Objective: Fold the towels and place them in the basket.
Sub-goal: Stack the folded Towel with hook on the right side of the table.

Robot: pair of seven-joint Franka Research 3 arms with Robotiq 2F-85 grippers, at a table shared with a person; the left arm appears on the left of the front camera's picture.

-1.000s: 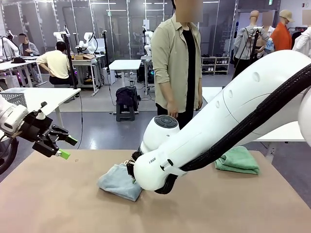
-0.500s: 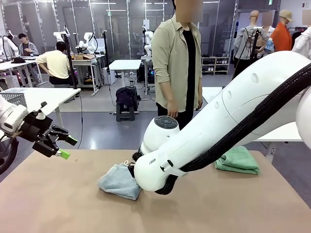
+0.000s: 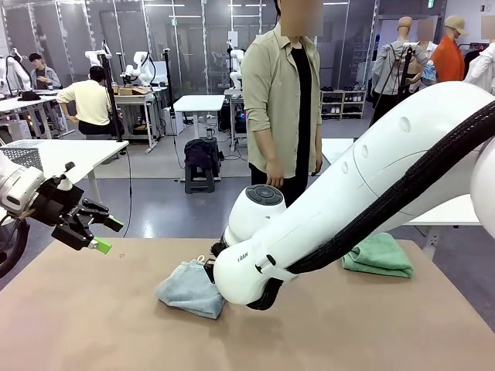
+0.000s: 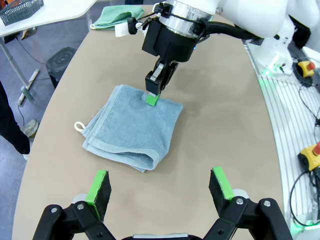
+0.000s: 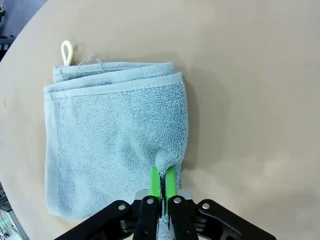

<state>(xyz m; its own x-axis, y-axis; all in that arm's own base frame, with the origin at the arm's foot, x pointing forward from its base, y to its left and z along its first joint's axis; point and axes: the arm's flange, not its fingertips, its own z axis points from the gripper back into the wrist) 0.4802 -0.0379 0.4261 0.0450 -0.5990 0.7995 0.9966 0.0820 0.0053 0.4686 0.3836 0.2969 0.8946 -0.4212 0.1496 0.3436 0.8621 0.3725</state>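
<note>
pale blue towel (image 5: 115, 135), mint green towel (image 3: 379, 256), tan table (image 3: 100, 317)

White worktables (image 3: 199, 103) on a grey floor (image 3: 155, 166), glass partitions (image 3: 186, 39) behind, ceiling strip lights

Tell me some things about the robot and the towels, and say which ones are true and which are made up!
1. The right gripper pinches the blue towel. True.
2. The left gripper holds the green towel. False: it is open, above the table, holding nothing.
3. The blue towel is folded. True.
4. The green towel lies on the blue one. False: they lie apart.
5. The loop is orange. False: it is whitish.
</note>
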